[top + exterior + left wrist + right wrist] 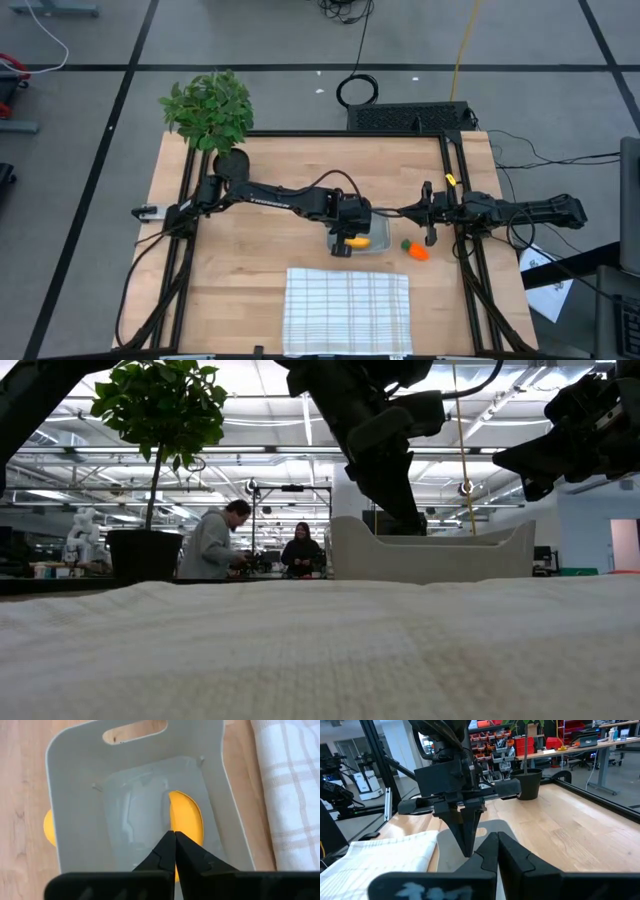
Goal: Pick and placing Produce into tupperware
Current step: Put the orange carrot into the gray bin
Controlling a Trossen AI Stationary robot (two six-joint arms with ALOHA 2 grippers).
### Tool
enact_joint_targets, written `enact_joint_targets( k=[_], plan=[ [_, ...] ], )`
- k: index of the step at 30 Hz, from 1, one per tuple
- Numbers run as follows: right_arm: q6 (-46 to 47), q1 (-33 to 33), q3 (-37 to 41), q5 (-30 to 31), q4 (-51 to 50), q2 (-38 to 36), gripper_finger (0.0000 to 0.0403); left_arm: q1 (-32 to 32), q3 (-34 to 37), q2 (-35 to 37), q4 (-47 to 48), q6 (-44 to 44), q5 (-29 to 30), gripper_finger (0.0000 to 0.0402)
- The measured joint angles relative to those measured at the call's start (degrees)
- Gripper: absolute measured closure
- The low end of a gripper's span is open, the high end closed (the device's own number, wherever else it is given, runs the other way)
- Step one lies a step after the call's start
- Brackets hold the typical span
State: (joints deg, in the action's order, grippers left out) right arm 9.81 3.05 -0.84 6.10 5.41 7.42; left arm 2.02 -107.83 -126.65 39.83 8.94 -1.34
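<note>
The translucent grey tupperware (379,237) sits on the wooden table, just beyond the checked cloth. The yellow banana (188,818) lies inside it on the bottom. The lemon (48,827) peeks out beside the container's outer wall, on the table. The orange carrot with a green top (416,251) lies on the table to the right of the container. My left gripper (175,836) is shut and points down into the tupperware, over the banana. My right gripper (497,838) is shut and hovers right of the container, beyond the carrot. My left gripper points down from above, its shut fingertips (170,840) right over the middle of the banana in the tupperware. I cannot tell whether they touch it. Nothing is held between the fingers.
A white checked cloth (347,310) lies at the table's near edge. A leafy potted plant (210,108) stands at the far left corner. Black frame rails run along the table's left, right and far sides. People stand in the room beyond.
</note>
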Motion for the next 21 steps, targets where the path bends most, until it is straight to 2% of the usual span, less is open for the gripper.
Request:
enact_joint_targets(
  k=[12, 17, 21],
  plan=[
    [0.0, 0.0, 0.01, -0.16, 0.52, -0.02, 0.0403, -0.13, 0.0, 0.02, 0.42, 1.07, 0.03, 0.0397],
    [-0.41, 0.0, 0.01, -0.18, 0.83, -0.02, 0.0403, -0.15, -0.13, 0.02, 0.76, 1.32, 3.17, 0.0386],
    [-0.8, 0.0, 0.01, -0.18, 1.27, -0.02, 0.0403, -0.17, -0.17, 0.02, 0.72, 1.57, 4.7, 0.0394]
  ],
)
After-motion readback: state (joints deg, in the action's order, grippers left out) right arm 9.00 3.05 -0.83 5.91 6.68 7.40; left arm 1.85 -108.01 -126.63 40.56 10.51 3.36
